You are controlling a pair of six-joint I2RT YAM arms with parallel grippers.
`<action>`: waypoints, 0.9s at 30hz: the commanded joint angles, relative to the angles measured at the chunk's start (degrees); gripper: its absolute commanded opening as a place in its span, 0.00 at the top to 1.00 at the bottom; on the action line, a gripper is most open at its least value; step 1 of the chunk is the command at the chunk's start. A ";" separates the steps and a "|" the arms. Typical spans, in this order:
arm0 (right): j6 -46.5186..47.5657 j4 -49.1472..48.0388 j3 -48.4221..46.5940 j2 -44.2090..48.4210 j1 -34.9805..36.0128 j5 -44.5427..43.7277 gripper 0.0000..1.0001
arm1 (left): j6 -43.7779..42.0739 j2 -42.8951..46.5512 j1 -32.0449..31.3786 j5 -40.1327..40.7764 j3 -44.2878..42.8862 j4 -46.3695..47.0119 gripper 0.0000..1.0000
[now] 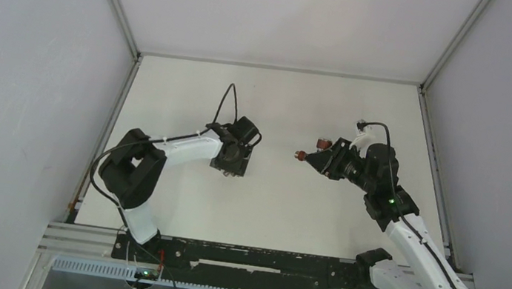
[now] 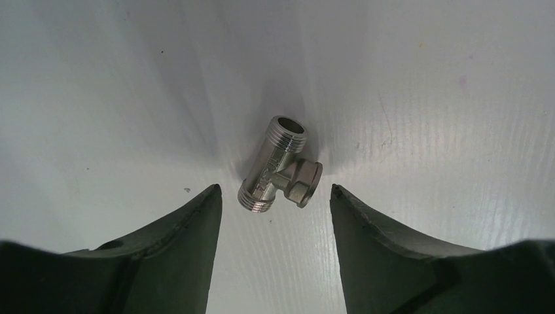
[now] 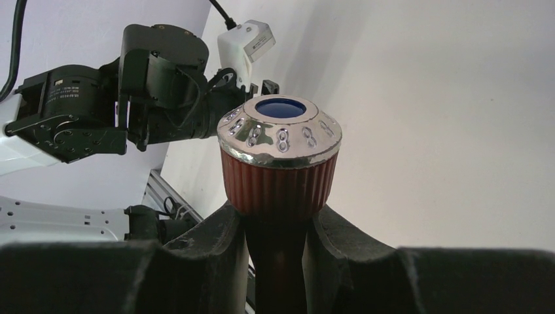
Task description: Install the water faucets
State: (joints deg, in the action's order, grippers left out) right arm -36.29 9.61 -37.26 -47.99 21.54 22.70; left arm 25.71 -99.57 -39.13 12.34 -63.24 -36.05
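**Q:** How far along is the installing?

**Me:** Early, I judge. The reddish-brown tap with a ribbed body and a silver-rimmed, blue-capped knob [image 3: 278, 176] stands up out of my right gripper [image 3: 275, 221]. The fingers are clamped on its stem just under the knob, and it is held off the table, pointing toward my left side.

**Q:** And the other piece?

**Me:** The small silvery T-shaped threaded metal fitting [image 2: 278, 167] lies on the white table [image 2: 425, 98], between the parted fingers of my left gripper [image 2: 275, 191] and just ahead of their tips. Neither finger touches it.

**Q:** So what is left?

**Me:** Nearly everything: nothing is joined. I have yet to close my left hand on the fitting, lift it, bring it to the tap and screw the two together.
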 commanded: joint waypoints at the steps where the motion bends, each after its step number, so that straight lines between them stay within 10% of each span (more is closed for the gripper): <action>1: -0.39 -3.64 -3.17 0.42 0.35 0.74 1.00 | -0.12 3.50 1.49 -1.49 -1.94 0.55 0.33; 10: -0.18 -3.78 -3.17 -0.05 0.42 1.21 1.00 | 13.13 13.46 9.01 -9.03 4.13 3.08 0.28; 17: -0.27 -4.38 -3.17 -1.19 0.40 2.15 1.00 | 35.35 8.98 8.82 -5.62 2.44 -5.81 0.22; 27: 0.63 -2.47 -3.17 -0.39 0.38 2.24 1.00 | 42.00 2.54 8.27 -8.44 1.98 -5.43 0.08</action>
State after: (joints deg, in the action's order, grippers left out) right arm -36.18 9.21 -37.26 -49.41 21.54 24.43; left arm 62.70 -95.90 -30.41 5.04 -60.69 -41.32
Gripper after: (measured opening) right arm 0.364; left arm 0.931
